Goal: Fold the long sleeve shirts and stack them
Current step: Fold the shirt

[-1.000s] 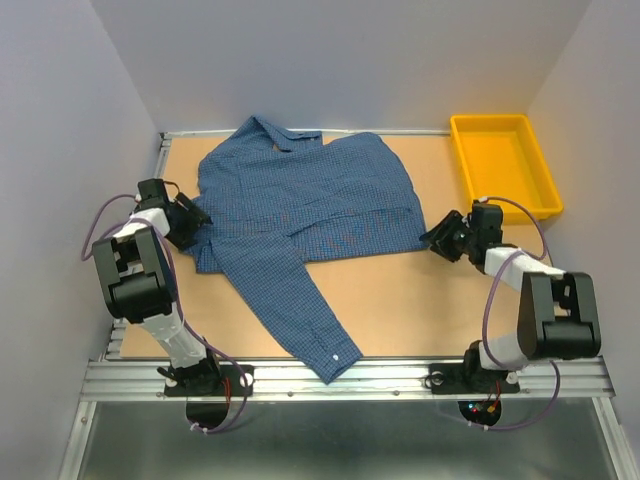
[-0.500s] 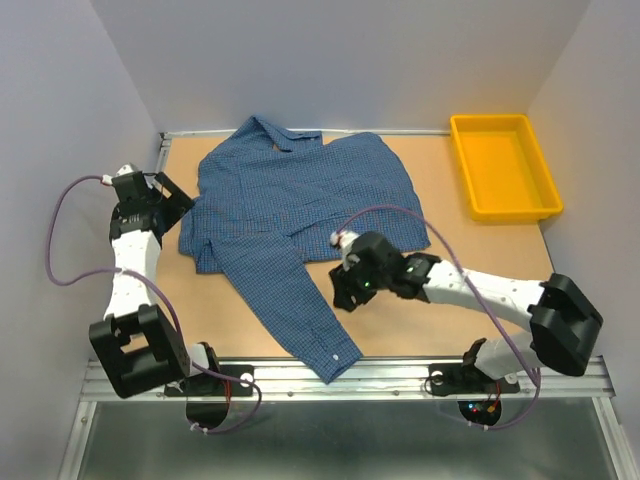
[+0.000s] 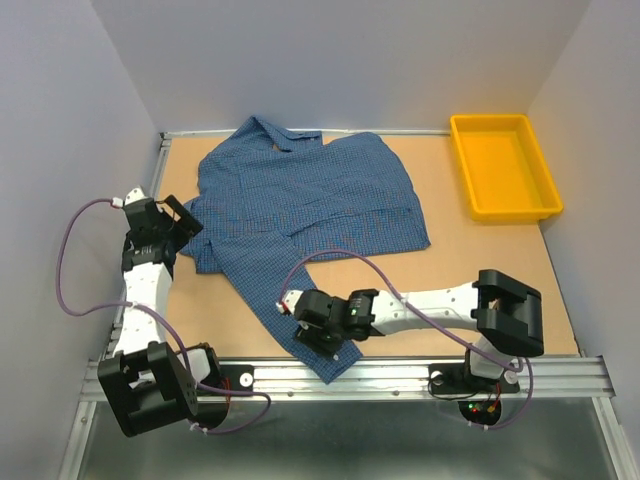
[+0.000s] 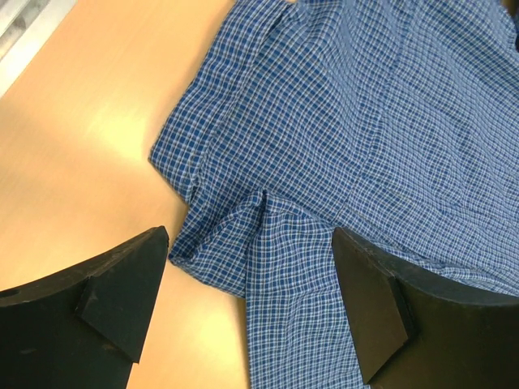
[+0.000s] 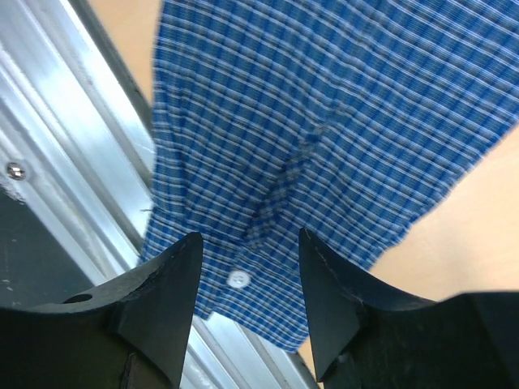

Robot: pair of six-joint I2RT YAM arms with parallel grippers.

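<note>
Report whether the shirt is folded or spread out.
Mostly spread: the blue shirt lies flat on the table, one sleeve stretched out to the near rail, its cuff under the closing right gripper.

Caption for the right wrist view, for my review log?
Half-open right gripper closes on the buttoned cuff of the blue check shirt, at the metal rail.

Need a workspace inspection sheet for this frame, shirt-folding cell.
Surface: tan tabletop, no spills seen.
Job's things: one blue check shirt, spread out, unfolded; one sleeve runs to the near edge, cuff over the aluminium rail.
Clutter: yellow bin far right, nothing in it.
End effectors: left end effector open above the shirt's near-left corner; right end effector half-open, closing on the cuff.
Cables: a purple cable loops off each arm; no snag seen.
Surroundings: plain pale walls.
</note>
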